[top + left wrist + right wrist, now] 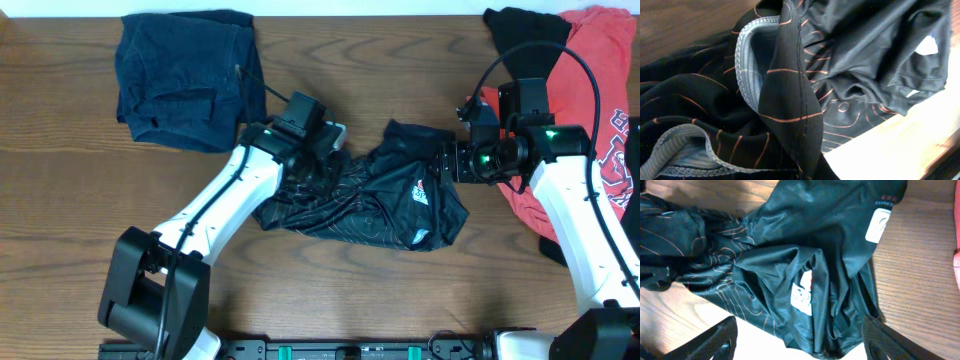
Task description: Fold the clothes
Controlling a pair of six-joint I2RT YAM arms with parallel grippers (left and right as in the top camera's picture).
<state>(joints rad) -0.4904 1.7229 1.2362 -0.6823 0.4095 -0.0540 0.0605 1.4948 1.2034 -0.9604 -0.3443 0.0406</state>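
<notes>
Item: black shirt (370, 200), crumpled in a heap mid-surface (70, 200), white logo up, pale hem turned out at its left end.
Item: my left fingers (322, 140), raised above the shirt's left half. The wrist view shows only a raised ridge of cloth, so I cannot tell whether they pinch it.
Item: my right fingers (715, 341), spread wide, holding nothing, poised over the shirt's right end.
Item: red T-shirt (600, 90), at the right edge.
Step, as I judge it: spreading the black shirt flat. Take a single layer at a seamed edge on each side, lift low, draw apart evenly.
</notes>
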